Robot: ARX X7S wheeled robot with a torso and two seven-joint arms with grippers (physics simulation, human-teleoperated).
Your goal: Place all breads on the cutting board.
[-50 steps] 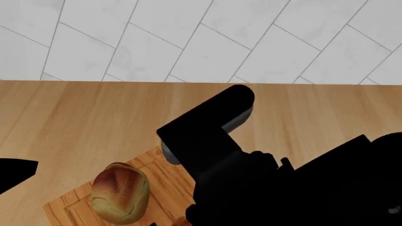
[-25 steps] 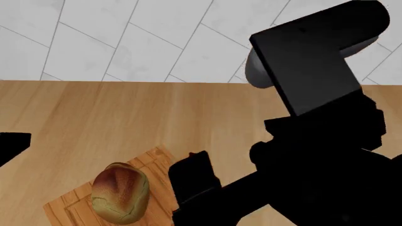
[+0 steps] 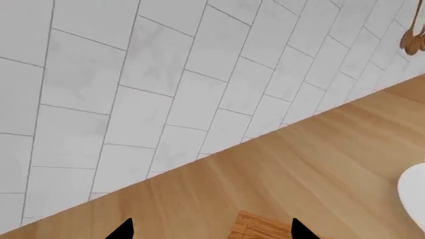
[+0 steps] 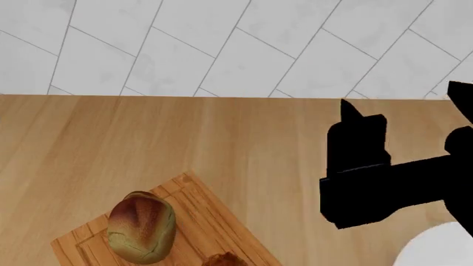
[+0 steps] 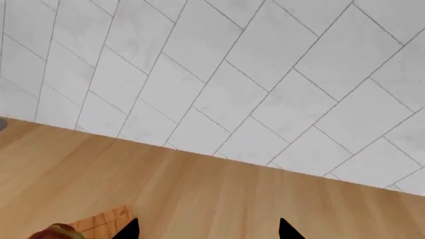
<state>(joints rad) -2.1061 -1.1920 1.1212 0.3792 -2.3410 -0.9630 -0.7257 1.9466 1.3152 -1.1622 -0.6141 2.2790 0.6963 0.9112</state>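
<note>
An oval bread (image 4: pixel 140 227) with a reddish-brown top and greenish-tan sides lies on the cutting board (image 4: pixel 199 210) at the lower left of the head view. The top of a second brown bread (image 4: pixel 221 259) shows on the board at the bottom edge. My right arm (image 4: pixel 384 183) hangs over the counter, to the right of the board. In the right wrist view my right gripper (image 5: pixel 208 230) is open and empty, with a board corner (image 5: pixel 103 224) and a bread (image 5: pixel 56 231) off to one side. My left gripper (image 3: pixel 212 231) is open and empty above the board's corner (image 3: pixel 259 230).
A white rounded object, maybe a plate (image 4: pixel 436 249), lies at the head view's bottom right and also appears as a white edge (image 3: pixel 415 191) in the left wrist view. A white tiled wall (image 4: pixel 221 44) backs the wooden countertop (image 4: pixel 148 133). Wooden utensils (image 3: pixel 413 35) hang on the wall.
My right arm has swung up and to the right, off the board, uncovering the board's right side and the second bread. The left arm's dark tip has left the head view.
</note>
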